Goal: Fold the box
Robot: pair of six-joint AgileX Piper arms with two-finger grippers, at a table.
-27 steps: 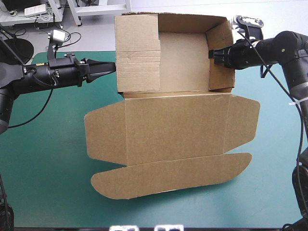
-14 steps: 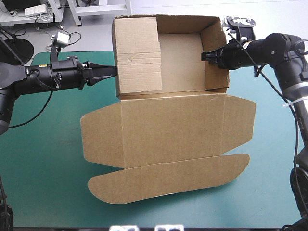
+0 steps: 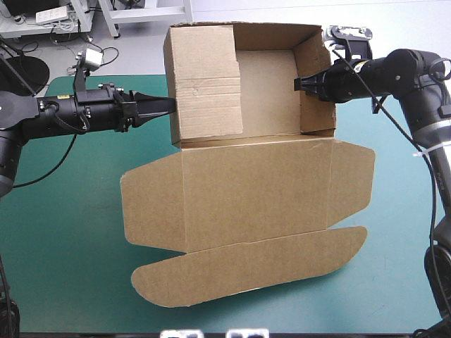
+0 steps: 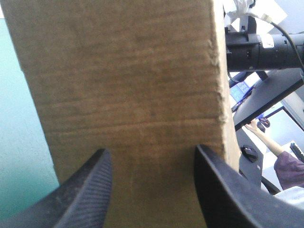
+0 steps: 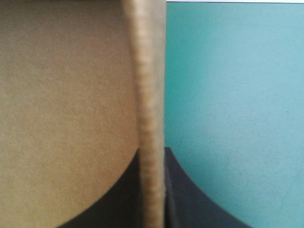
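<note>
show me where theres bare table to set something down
Free: teal-green cover left of the box, nearer than the left gripper, and right of its lid. Crowded: far middle, raised walls with the right gripper.

Bright, even light falls from above; the box (image 3: pixel 254 190) casts a thin soft shadow on the cover (image 3: pixel 63 267) at its 6 o'clock edge. Seen from the left wrist, its face is dim and the left fingers (image 4: pixel 80 199) are faintly glossy.
</note>
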